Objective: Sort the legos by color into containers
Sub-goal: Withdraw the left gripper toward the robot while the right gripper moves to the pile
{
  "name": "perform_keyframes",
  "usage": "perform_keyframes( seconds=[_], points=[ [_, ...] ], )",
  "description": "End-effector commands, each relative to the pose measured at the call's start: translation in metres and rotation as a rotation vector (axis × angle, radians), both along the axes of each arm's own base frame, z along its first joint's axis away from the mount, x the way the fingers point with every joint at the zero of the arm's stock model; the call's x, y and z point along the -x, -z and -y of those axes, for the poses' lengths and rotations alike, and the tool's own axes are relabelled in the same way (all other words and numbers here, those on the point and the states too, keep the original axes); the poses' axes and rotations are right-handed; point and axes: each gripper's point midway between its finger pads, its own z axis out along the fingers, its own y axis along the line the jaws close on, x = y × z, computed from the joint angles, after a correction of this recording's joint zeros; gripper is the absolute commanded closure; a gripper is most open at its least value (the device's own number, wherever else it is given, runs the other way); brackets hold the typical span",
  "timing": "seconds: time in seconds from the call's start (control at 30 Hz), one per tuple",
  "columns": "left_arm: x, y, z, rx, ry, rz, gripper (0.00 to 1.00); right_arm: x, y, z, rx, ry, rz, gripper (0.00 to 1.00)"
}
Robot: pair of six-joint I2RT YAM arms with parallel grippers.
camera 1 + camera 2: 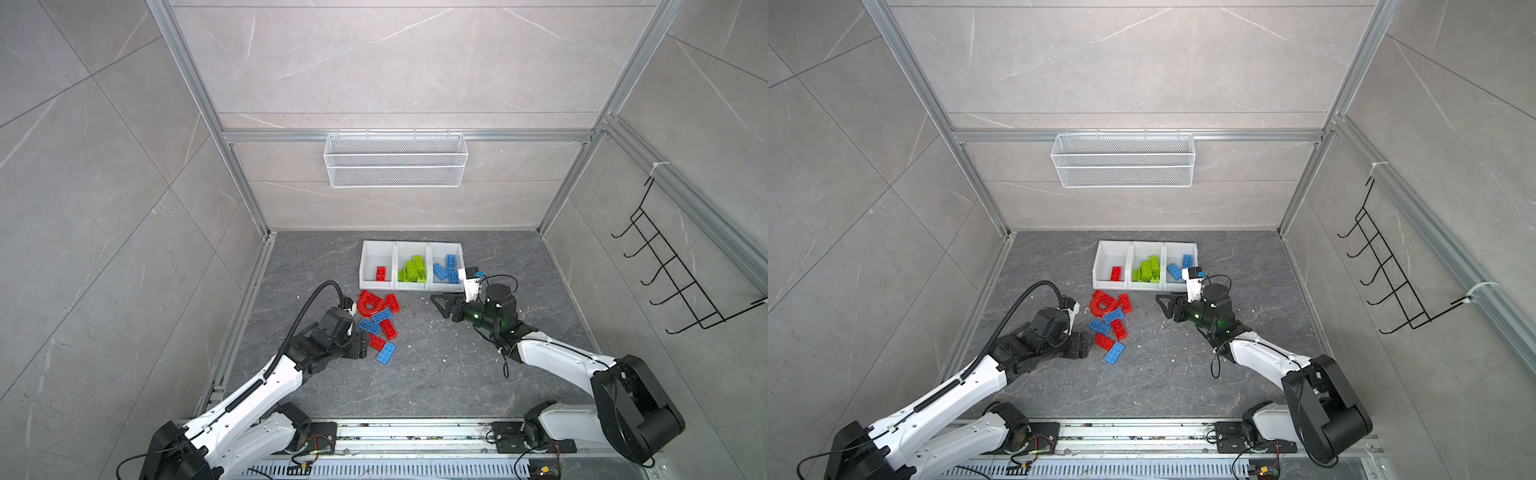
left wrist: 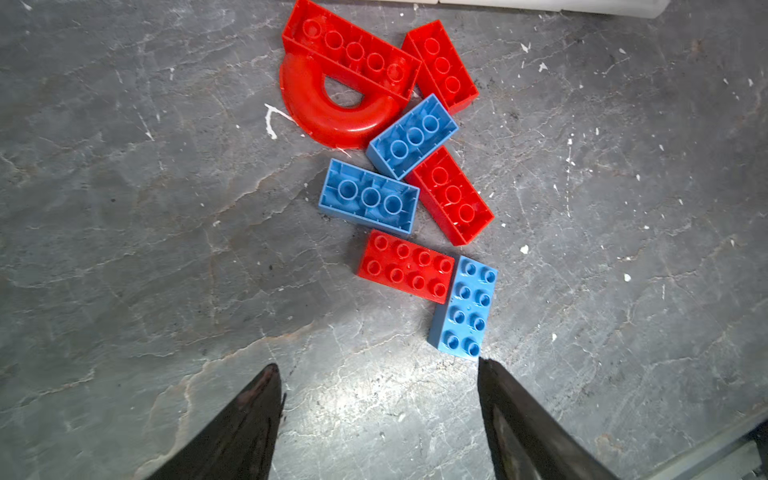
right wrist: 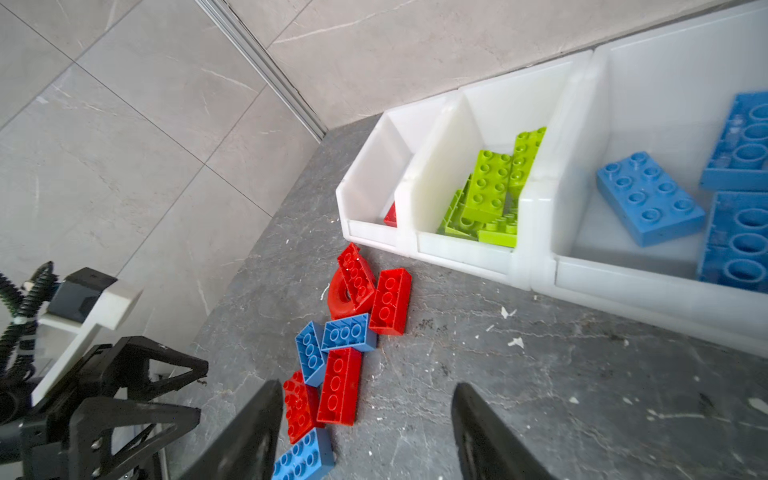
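1. The containers [image 1: 395, 249] are three white bins joined in a row, and they stand toward the back of the grey table [image 1: 436, 374].
2. The left bin holds a single red brick [image 1: 380, 273]. The middle bin holds a heap of lime green bricks [image 1: 412, 269], and the right bin holds several blue bricks [image 1: 445, 268].
3. The other legos lie loose on the table in a close group of eight pieces, just in front of the left bin.
4. At the far end of the group, nearest the bins, lies the red arch piece [image 2: 332, 116]. Two hollow-side-up red bricks are against it.
5. Next come two blue bricks with the hollow side up [image 2: 370, 203] and one more such red brick [image 2: 451, 195].
6. At the near end a studs-up red brick [image 2: 405, 266] touches a studs-up blue brick [image 2: 463, 307].
7. The left gripper [image 2: 376, 370] is over bare table at the near end of the group. Its jaws stand well apart and there is nothing between them.
8. One fingertip [image 2: 490, 380] of the left gripper is just beside a corner of the studs-up blue brick. I cannot tell if it touches.
9. The right gripper [image 1: 439, 306] is just in front of the right bin and points toward the loose group. Its jaws are also released and hold nothing.
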Motion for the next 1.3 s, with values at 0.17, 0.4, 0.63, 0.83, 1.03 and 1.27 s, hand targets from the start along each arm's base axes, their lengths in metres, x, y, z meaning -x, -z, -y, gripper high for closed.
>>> perform_keyframes(
  seconds=[0.17, 0.4, 0.63, 0.83, 1.03, 1.27],
  points=[
    [0.015, 0.018, -0.001, -0.03, -0.032, 0.005, 0.21, 0.003, -0.004, -0.007, 0.13, -0.01, 0.008, 0.33],
    [-0.023, -0.039, -0.028, -0.098, -0.122, 0.287, 0.04, 0.047, 0.041, -0.063, 0.499, -0.164, -0.12, 0.29],
    [-0.08, -0.047, -0.066, 0.066, -0.315, 0.331, 0.01, 0.103, 0.087, -0.106, 0.644, -0.173, -0.215, 0.27],
    [-0.093, -0.041, -0.086, 0.03, -0.369, 0.416, 0.01, 0.135, 0.112, -0.145, 0.755, -0.215, -0.195, 0.25],
    [-0.084, -0.037, -0.096, 0.028, -0.407, 0.447, 0.0, 0.133, 0.125, -0.156, 0.769, -0.174, -0.23, 0.24],
    [-0.073, -0.044, -0.105, 0.044, -0.443, 0.492, 0.0, 0.127, 0.136, -0.16, 0.821, -0.118, -0.244, 0.23]
  ],
)
